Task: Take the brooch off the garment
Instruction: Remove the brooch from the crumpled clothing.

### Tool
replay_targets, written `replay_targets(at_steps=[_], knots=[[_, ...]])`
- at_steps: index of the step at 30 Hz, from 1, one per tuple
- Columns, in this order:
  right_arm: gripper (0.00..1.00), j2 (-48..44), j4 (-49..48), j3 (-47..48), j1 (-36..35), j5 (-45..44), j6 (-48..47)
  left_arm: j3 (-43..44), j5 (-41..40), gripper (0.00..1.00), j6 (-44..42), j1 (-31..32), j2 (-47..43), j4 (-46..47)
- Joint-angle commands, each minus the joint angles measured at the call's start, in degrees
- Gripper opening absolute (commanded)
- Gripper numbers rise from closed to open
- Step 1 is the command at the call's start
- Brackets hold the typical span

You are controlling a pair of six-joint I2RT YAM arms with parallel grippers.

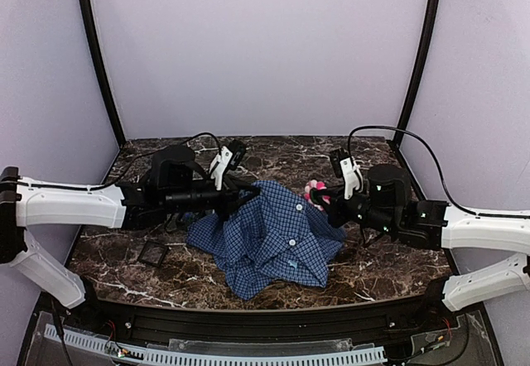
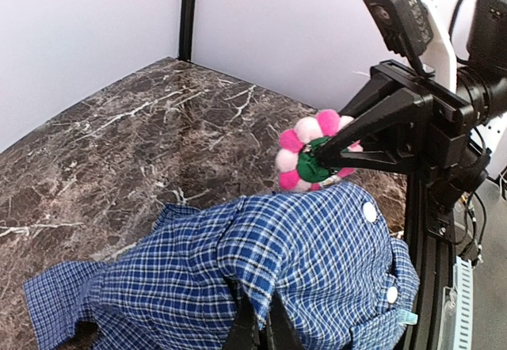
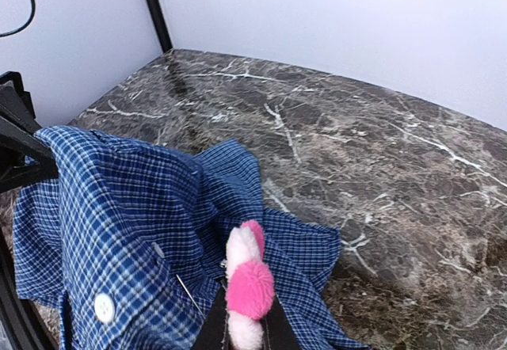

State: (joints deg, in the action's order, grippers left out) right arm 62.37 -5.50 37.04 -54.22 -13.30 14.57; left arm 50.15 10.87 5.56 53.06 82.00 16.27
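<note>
**Step in hand: pin extraction.** The right gripper (image 2: pixel 329 154) is clamped on the brooch (image 2: pixel 295 156). The brooch sits at the 2 o'clock edge of the garment (image 1: pixel 273 238), against the raised cloth. The left gripper (image 1: pixel 243 199) is closed on a fold at the garment's 10 o'clock side and holds it up off the counter (image 1: pixel 281 155). Whether the pin is clear of the cloth cannot be told.

**Next move, by judgement:** draw the brooch toward 3 o'clock along the pin's line while the left gripper anchors the fabric. Check that no cloth follows.
</note>
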Motion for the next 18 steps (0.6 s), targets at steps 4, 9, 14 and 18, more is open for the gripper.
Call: replay_targets(at_steps=[4, 9, 14, 18], knots=[[0.0, -4.92, 0.69, -1.81, 3.9, -6.2, 3.35, 8.58, -1.26, 0.01, -0.25, -3.79, 4.62, 0.1], [0.0, -8.04, 1.59, -2.47, 4.73, -6.4, 3.62, 14.24, -2.72, 0.01, -0.59, -5.43, 9.04, -0.07], [0.0, -10.63, 1.13, -3.46, 4.74, -1.99, 3.24, 22.83, -4.52, 0.01, -0.56, -7.13, 16.55, -1.09], [0.0, -12.12, -0.42, -4.43, 4.73, 3.5, 3.07, 28.65, -7.39, 0.01, -1.26, -8.68, 23.18, -2.19]])
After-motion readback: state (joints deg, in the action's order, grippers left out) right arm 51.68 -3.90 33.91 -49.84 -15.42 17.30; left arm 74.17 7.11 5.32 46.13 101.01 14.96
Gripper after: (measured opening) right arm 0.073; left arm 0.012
